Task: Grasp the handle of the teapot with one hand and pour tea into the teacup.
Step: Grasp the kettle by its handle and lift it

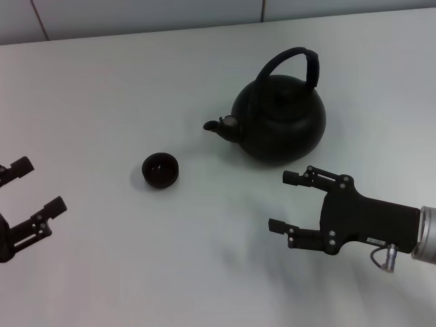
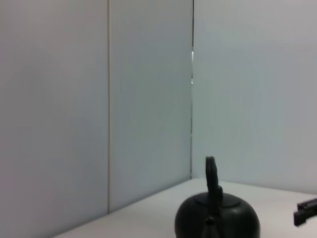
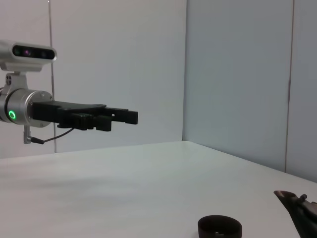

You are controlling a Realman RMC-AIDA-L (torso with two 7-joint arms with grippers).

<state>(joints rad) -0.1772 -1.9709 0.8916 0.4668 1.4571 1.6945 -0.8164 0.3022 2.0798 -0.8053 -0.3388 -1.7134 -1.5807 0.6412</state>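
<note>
The black teapot [image 1: 279, 119] stands on the white table, its spout [image 1: 216, 126] pointing left and its arched handle [image 1: 293, 60] looping over the lid. The left wrist view shows the teapot [image 2: 218, 218] end-on with the handle [image 2: 212, 176] upright. The tiny black teacup [image 1: 160, 169] sits left of the spout, apart from it; the right wrist view also shows the teacup [image 3: 219, 227]. My right gripper [image 1: 283, 201] is open in front of the teapot, touching nothing. My left gripper [image 1: 42, 184] is open at the left edge, and also shows in the right wrist view [image 3: 126, 118].
The white table [image 1: 136, 88] carries only the pot and cup. Pale wall panels [image 1: 136, 13] run along its far edge.
</note>
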